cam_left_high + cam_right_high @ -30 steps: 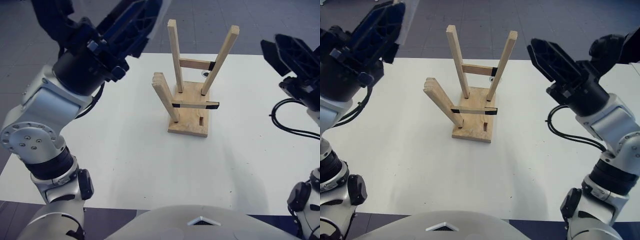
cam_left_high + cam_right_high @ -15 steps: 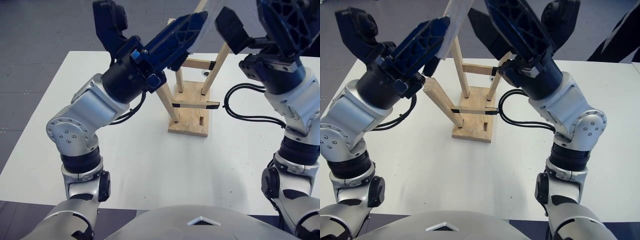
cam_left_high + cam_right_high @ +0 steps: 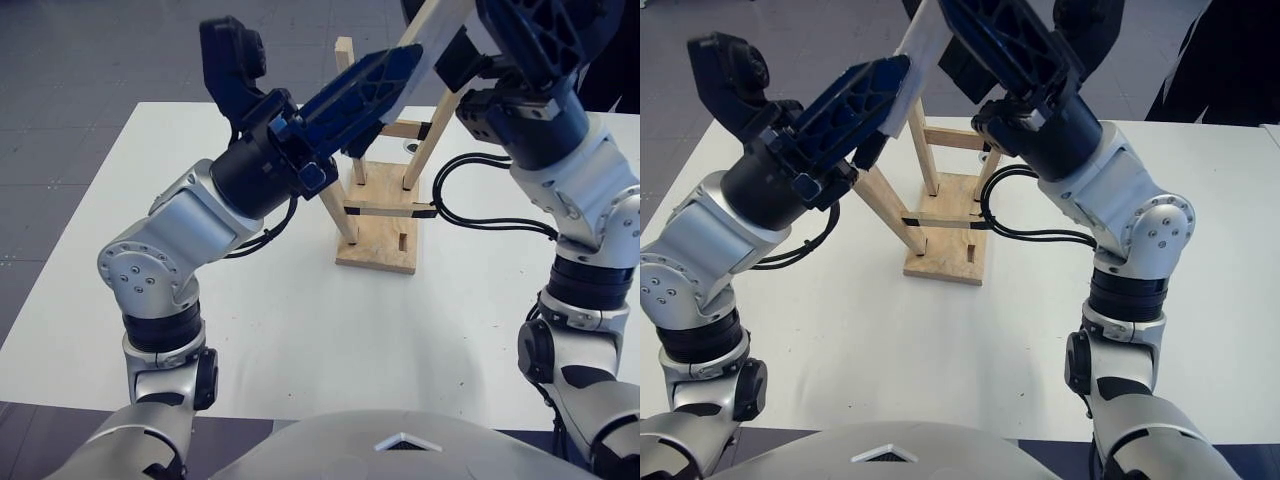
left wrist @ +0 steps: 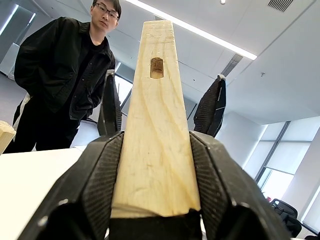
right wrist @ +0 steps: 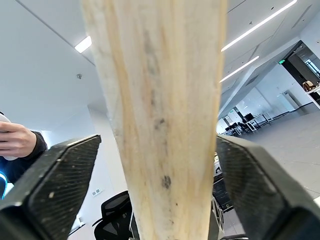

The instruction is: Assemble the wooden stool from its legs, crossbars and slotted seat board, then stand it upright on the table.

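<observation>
The left gripper (image 4: 156, 150) is shut tight on the last loose leg (image 4: 156, 95), holding it near one end. The leg sticks up and away from this gripper, and the right gripper (image 5: 157, 165) sits around it farther along. Its fingers (image 5: 60, 180) stand apart on each side of the wood. I think they do not press it, though the close view makes that hard to tell.

The rest of the stool (image 3: 385, 190) is below both grippers, upside down on the white table (image 3: 300, 330). The seat board (image 3: 375, 250) lies flat, three legs stick up from it, and two crossbars (image 3: 390, 210) join them. One small empty slot (image 3: 403, 241) shows in the board, on the side nearer the right gripper.

To do this step well, the right gripper should close on the leg first, so two holds keep it from twisting. Then the leg's end should come down straight over the empty slot. The little hole (image 4: 156, 67) in its side should face the free end of the front crossbar. Push slowly, since a hard shove could tip the leaning leg (image 3: 335, 205) or slide the board.

The table is smooth. Around it is grey tiled floor (image 3: 100, 60). Above the grippers is a pale ceiling with long light strips (image 4: 200, 32).
</observation>
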